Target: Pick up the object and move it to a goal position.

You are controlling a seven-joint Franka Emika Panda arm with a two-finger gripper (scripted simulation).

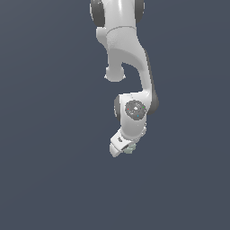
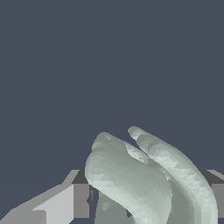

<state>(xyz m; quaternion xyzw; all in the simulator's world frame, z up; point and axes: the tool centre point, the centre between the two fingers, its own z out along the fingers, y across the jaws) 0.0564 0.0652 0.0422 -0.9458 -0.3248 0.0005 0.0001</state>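
Note:
The object [image 2: 131, 179] is a pale mint-green lumpy thing with curved finger-like lobes. In the wrist view it fills the space between the two grey fingers [image 2: 65, 203], which sit against its sides. In the exterior view only a small green bit of the object [image 1: 130, 148] shows, at the tip of the white gripper [image 1: 122, 147], which hangs below the arm and tilts toward the exterior view's left. The gripper is shut on the object. No goal marker shows in either view.
A plain dark blue-grey surface [image 1: 54, 170] fills the background in both views. The white arm [image 1: 126, 54] comes down from the top middle of the exterior view. No other objects or edges show.

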